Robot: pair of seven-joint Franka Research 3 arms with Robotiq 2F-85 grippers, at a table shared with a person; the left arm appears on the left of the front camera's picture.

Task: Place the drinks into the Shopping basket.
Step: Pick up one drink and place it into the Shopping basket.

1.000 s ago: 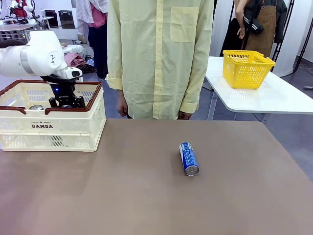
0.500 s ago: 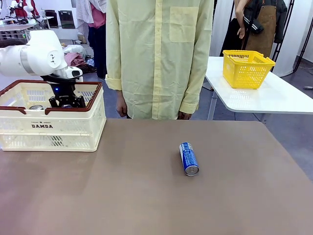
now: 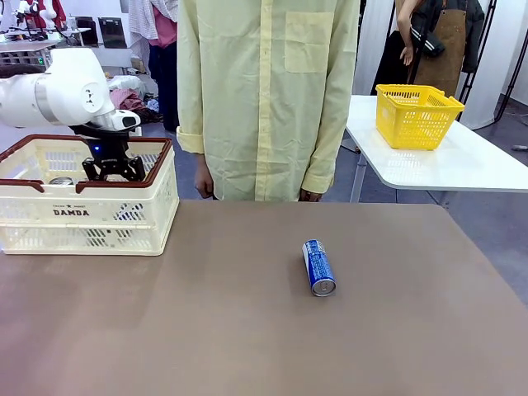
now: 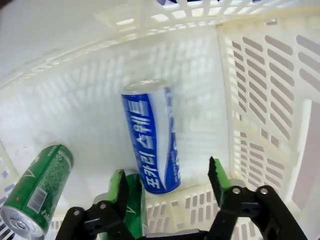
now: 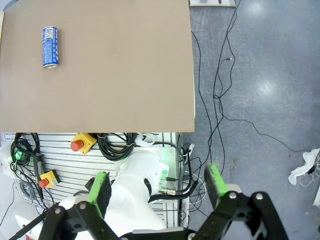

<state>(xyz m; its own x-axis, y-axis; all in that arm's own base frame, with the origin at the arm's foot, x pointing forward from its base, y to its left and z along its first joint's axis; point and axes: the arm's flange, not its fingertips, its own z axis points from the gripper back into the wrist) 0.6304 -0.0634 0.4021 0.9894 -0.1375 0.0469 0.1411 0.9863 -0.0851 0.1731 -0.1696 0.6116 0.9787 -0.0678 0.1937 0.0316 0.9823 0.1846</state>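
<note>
Inside the Shopping basket (image 4: 260, 75), the left gripper (image 4: 168, 181) points down with its green pads apart. There are clear gaps either side of a slim blue can (image 4: 150, 135) with white print. That can rests on the slotted cream plastic floor, silver top away from the fingers, touching neither pad. A green can (image 4: 37, 200) lies off to one side. A second green can (image 4: 135, 205) is half hidden behind one finger. The basket has a dark brown rim and stands at the table's (image 3: 206, 330) left side. The right gripper (image 5: 157, 187) hangs high, jaws wide apart, gripping nothing. Another blue can (image 3: 318, 267) lies on its side on the smooth brown tabletop, well apart from the basket.
</note>
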